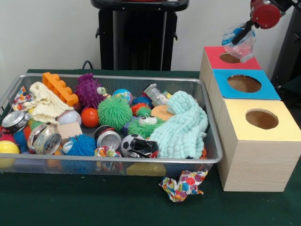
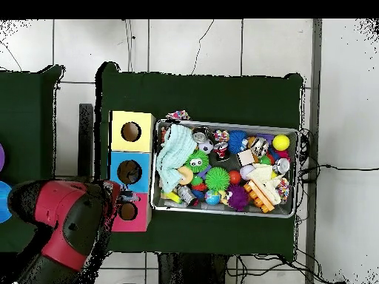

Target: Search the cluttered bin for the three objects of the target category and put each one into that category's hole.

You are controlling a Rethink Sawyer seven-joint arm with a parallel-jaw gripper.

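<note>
While the red and black arm reaches in from the top right of the front view, its hand (image 1: 244, 33) is clamped on a bottle (image 1: 240, 41) of thin, wrinkly clear plastic with a blue label, held tilted just above the red box (image 1: 214, 52). Below it, the round hole (image 1: 229, 58) in that box's flat red top shows partly, the bottle covering its far edge. Beside it stand the blue box (image 1: 221, 77) and the yellow box (image 1: 237, 115), all pale wood with round cut-outs.

On the green bench (image 1: 70, 202), the bin (image 1: 210, 120), a shallow tray of silver wire mesh, is heaped with clutter: crushed shiny cans (image 1: 47, 139), spiky rubber balls in green (image 1: 114, 112), blue (image 1: 81, 145) and purple (image 1: 89, 89), a ribbed mint cloth (image 1: 181, 125), a cream knitted cloth (image 1: 44, 103), an orange studded brick (image 1: 60, 88) and a small soccer ball (image 1: 130, 143). Just outside the bin's near rim lies a crumpled spotted wrapper (image 1: 183, 184).

From overhead, the arm (image 2: 66, 225) hides part of the red box.
</note>
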